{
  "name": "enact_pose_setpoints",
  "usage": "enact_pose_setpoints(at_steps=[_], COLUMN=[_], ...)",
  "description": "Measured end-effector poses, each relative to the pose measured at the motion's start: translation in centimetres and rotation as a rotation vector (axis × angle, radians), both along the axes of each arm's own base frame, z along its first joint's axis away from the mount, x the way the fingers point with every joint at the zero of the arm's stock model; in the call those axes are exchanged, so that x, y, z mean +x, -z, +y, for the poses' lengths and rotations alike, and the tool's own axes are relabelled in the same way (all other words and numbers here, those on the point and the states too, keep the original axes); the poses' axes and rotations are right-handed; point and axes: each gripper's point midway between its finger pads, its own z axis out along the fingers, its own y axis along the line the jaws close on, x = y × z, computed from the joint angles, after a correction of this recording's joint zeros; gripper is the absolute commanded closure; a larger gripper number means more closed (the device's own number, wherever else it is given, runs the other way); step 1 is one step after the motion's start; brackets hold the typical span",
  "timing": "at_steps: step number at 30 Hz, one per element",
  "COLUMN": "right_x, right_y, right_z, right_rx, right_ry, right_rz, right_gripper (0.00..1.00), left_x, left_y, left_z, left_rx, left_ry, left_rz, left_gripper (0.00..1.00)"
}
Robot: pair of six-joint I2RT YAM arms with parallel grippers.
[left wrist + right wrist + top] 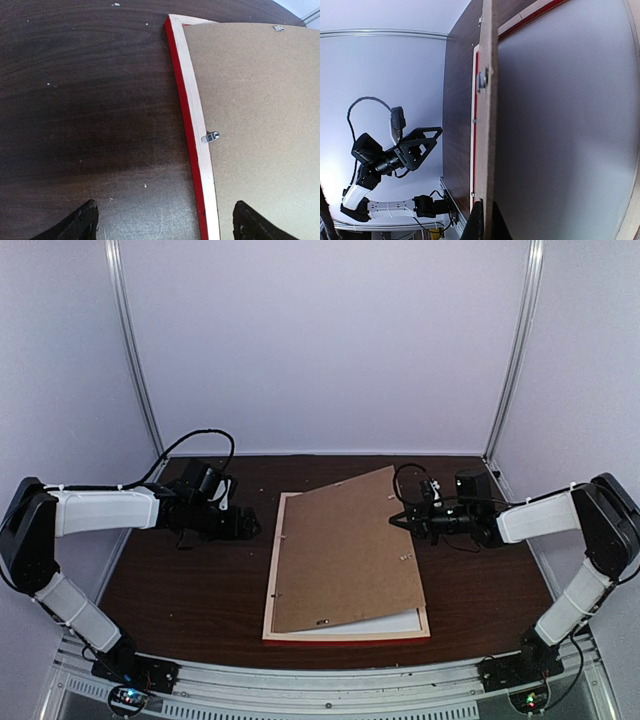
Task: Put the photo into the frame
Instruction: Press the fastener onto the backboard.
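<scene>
Lying back-up close to the middle of the surface's (180,590) near edge, the frame (270,585) shows thin strips of pale bare wood on top and a red outer edge along its near and left sides. Inside its near-right corner a white panel (400,623) is uncovered. Over the rest sits a plain brown backing board (345,550), turned askew to the frame, with its right side raised off it and small metal clips (210,136) dotted along its border. The right claw (400,521) is closed tight on that raised right edge, the thin board pinched between its fingertips (477,225). Its wrist view shows the board edge-on with the white panel beneath. Across the frame, the left claw (250,527) hangs with jaws spread wide and holds nothing. It is by the frame's left rail, toward the far-left corner. In its wrist view the rail runs between the fingers, one above the bare dark surface and the other above the board. Behind both, a white back wall (320,340) rises from the surface's far edge.
</scene>
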Motion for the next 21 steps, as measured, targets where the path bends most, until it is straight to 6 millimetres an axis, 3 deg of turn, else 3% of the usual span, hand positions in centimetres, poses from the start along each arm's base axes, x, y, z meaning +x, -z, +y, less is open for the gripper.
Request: enact_pose_setpoints(at_steps=[10, 21], right_x=[0.3, 0.5], right_y=[0.7, 2.3], right_z=[0.1, 0.4], right_rx=[0.007, -0.009], right_ry=[-0.002, 0.001], right_rz=[0.006, 0.023], right_gripper=[1.0, 0.84], left_x=[-0.1, -0.4], left_y=[0.0, 0.7], left_z=[-0.1, -0.3], left_rx=[-0.003, -0.011], left_ry=[0.004, 0.017], left_rz=[0.003, 0.026], left_gripper=[0.06, 0.06])
